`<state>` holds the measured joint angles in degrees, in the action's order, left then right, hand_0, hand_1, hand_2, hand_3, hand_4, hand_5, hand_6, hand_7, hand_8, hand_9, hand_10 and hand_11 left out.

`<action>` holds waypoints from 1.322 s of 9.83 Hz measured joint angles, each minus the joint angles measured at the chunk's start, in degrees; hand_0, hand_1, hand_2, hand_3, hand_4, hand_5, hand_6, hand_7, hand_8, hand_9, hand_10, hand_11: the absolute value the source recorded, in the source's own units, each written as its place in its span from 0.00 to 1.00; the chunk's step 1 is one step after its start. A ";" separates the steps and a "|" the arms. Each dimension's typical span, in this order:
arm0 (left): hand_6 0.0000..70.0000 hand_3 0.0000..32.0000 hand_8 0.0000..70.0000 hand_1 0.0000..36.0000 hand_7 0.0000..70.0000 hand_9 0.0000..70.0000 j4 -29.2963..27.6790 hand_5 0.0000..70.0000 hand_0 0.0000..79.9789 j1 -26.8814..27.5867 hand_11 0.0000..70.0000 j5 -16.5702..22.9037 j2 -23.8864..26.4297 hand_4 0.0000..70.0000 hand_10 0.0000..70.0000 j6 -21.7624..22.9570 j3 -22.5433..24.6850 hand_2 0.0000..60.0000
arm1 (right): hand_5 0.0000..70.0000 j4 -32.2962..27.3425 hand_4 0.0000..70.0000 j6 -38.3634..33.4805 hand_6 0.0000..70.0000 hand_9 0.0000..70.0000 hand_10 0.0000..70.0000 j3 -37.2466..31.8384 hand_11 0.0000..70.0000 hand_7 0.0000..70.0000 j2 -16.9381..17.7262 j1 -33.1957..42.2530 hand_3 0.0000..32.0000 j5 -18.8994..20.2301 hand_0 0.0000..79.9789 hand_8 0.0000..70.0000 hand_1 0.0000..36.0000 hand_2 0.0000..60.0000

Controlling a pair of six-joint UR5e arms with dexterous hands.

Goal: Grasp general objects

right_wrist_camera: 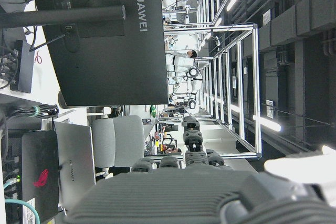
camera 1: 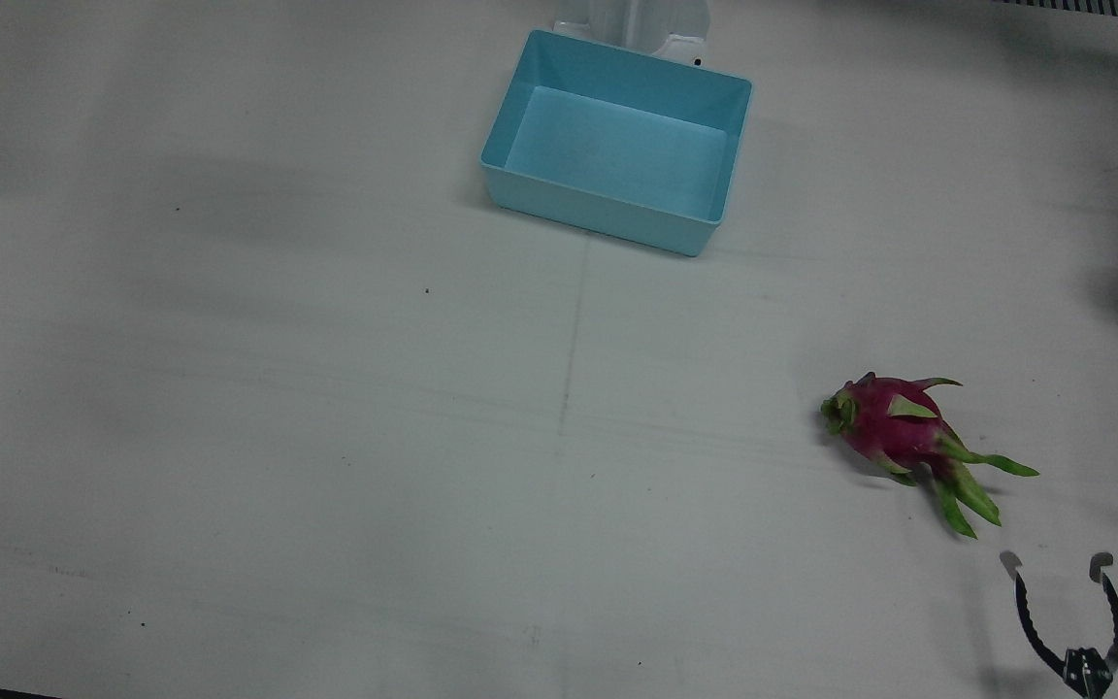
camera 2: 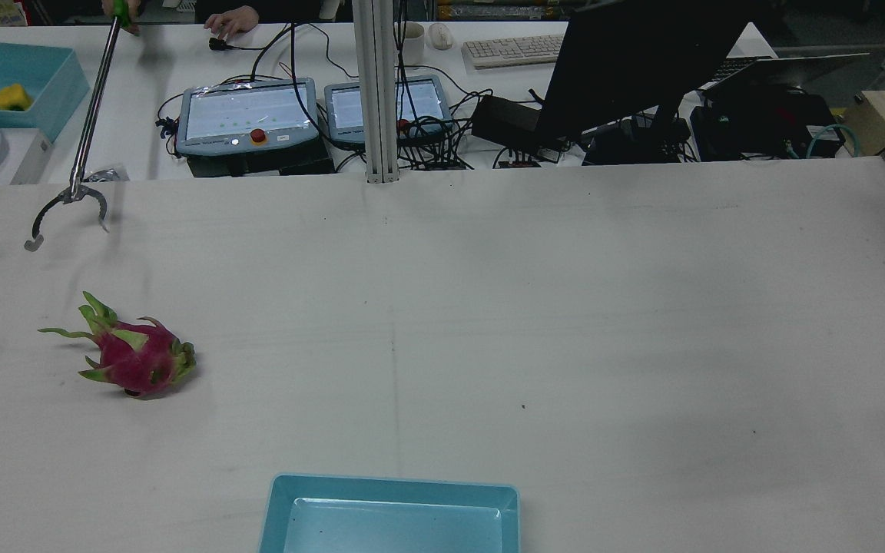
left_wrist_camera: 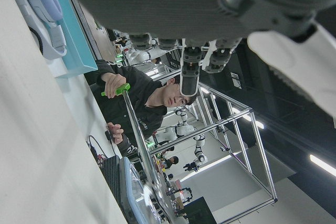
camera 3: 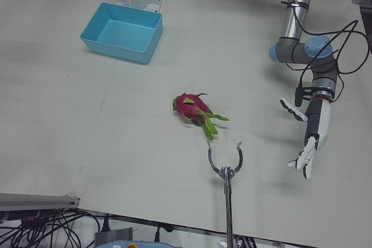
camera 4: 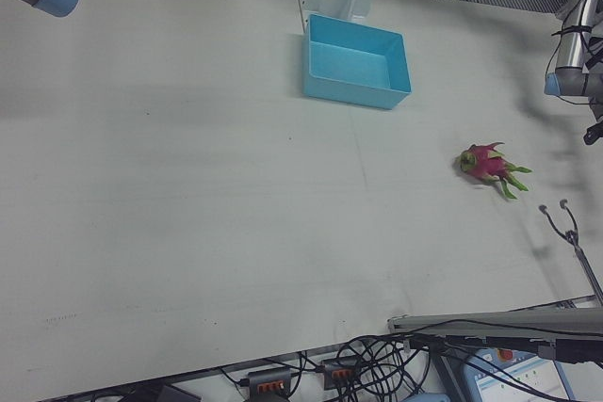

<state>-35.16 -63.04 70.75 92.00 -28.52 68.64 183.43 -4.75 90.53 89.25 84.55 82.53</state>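
One dragon fruit [camera 1: 899, 424] lies on its side on the pale, matte table [camera 1: 326, 437], on the half before the robot's left arm. Its body is an oval of deep magenta with pointed green scales, and a spray of longer green leaves trails from one end. Well apart from it, at the robot's edge of the table, stands a light blue bin [camera 1: 617, 141], rectangular, smooth-walled and shallow, with nothing in it.

Near the fruit's leafy end hovers a reacher tool [camera 3: 225, 164]: a thin bright metal rod ending in two curved dark prongs with small pale pads, spread wide and not touching the fruit. In the rear view the rod runs up to a green handle held by a person [camera 2: 227, 17] at the far desk, which the front views do not show.

Only the left-front view shows the left hand [camera 3: 309, 137]; it is white and slender, hanging from a grey-and-blue jointed arm off to the side of the fruit, fingers straight and spread, holding nothing. The left hand's own camera sees just dark ribbed palm and fingertips against the lab, with the person gripping the green handle. The right hand [right_wrist_camera: 189, 192] appears only in its own camera, as dark ribbed casing and a row of fingers in front of a black monitor [right_wrist_camera: 100, 40]; it is spread open.
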 measured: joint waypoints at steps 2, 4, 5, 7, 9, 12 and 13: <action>0.15 0.00 0.01 0.16 0.42 0.06 -0.05 0.02 0.58 -0.01 0.01 0.00 -0.03 0.11 0.00 -0.10 0.27 0.00 | 0.00 0.00 0.00 0.00 0.00 0.00 0.00 0.00 0.00 0.00 0.01 0.00 0.00 0.00 0.00 0.00 0.00 0.00; 0.15 0.00 0.02 0.17 0.43 0.06 -0.04 0.04 0.58 -0.03 0.00 0.00 -0.06 0.13 0.00 -0.24 0.77 0.00 | 0.00 0.00 0.00 0.00 0.00 0.00 0.00 0.00 0.00 0.00 -0.03 0.00 0.00 0.00 0.00 0.00 0.00 0.00; 0.16 0.00 0.02 0.20 0.43 0.07 0.07 0.05 0.59 -0.03 0.00 0.00 0.01 0.14 0.00 -0.39 1.09 0.00 | 0.00 0.00 0.00 0.00 0.00 0.00 0.00 0.00 0.00 0.00 -0.04 0.00 0.00 0.00 0.00 0.00 0.00 0.00; 0.15 0.00 0.02 0.29 0.42 0.06 1.51 0.06 0.60 -0.01 0.00 0.08 0.20 0.14 0.00 -2.16 3.36 0.00 | 0.00 0.00 0.00 0.00 0.00 0.00 0.00 0.00 0.00 0.00 -0.04 0.00 0.00 0.00 0.00 0.00 0.00 0.00; 0.14 0.00 0.01 0.43 0.39 0.06 3.63 0.08 0.63 0.02 0.00 0.48 0.08 0.16 0.00 -4.21 6.99 0.00 | 0.00 0.00 0.00 0.00 0.00 0.00 0.00 0.05 0.00 0.00 -0.03 0.00 0.00 0.00 0.00 0.00 0.00 0.00; 0.12 0.00 0.01 0.57 0.34 0.05 4.67 0.06 0.66 0.12 0.00 3.77 0.26 0.18 0.00 -6.97 10.00 0.17 | 0.00 0.00 0.00 0.00 0.00 0.00 0.00 0.08 0.00 0.00 0.00 0.00 0.00 0.00 0.00 0.00 0.00 0.00; 0.11 0.00 0.01 0.59 0.34 0.05 5.59 0.07 0.66 0.15 0.00 6.32 0.37 0.19 0.00 -7.90 11.83 0.18 | 0.00 0.00 0.00 0.00 0.00 0.00 0.00 0.08 0.00 0.00 0.02 0.00 0.00 0.00 0.00 0.00 0.00 0.00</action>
<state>-29.57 -62.89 77.07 92.37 -36.42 80.47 183.43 -4.75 90.61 89.27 84.55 82.53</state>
